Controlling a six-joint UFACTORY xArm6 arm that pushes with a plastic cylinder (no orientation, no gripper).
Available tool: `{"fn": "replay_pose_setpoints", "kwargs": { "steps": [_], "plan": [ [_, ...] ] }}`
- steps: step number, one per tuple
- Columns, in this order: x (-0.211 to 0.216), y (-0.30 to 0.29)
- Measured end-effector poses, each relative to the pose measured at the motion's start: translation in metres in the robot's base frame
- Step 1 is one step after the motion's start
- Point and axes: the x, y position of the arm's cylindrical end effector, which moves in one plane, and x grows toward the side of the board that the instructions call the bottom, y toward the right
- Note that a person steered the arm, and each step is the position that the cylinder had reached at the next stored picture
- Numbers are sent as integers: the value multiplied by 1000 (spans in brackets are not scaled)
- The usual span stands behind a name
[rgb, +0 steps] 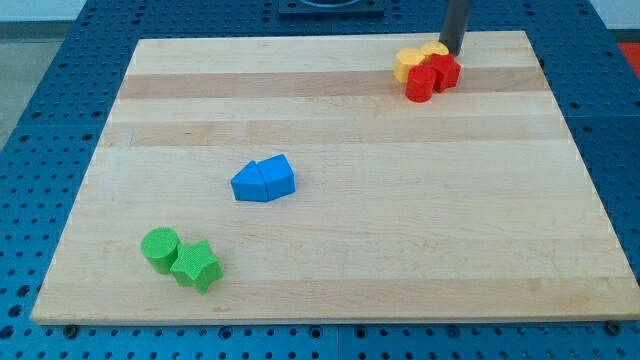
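We are resting our tip (447, 53) at the far edge of the wooden board (330, 120), in the view's upper right corner, and taking the red and yellow cluster there as our landmark. The tool is a bare rod: nothing to open or close, and it is holding nothing. Its end is sitting just behind the cluster, between the yellow block (434, 50) at the cluster's top and the red block (446, 71) on its right side; we cannot tell whether it is touching either one. A second yellow block (407, 65) is forming the cluster's left side and a red cylinder (420, 84) its near side, all four pressed together.

We judge that, with the blocks packed this tightly, any sliding contact here is calling for slow, centred pressure, since an off-centre nudge could spin one piece away.

Well below and left of the cluster, two blue blocks (264, 180) are lying joined. Farther still that way, a green cylinder (160, 247) is touching a green star (196, 266).
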Motion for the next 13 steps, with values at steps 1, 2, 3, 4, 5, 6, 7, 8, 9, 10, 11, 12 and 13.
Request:
{"fn": "replay_pose_setpoints", "kwargs": {
  "steps": [1,2,3,4,5,6,7,8,9,10,11,12,13],
  "plan": [
    [0,37],
    [0,37],
    [11,0],
    [32,-63],
    [43,-110],
    [43,-134],
    [43,-151],
    [43,-150],
    [43,-99],
    [42,-38],
    [30,-36],
    [6,-45],
    [2,-51]
  ]
}}
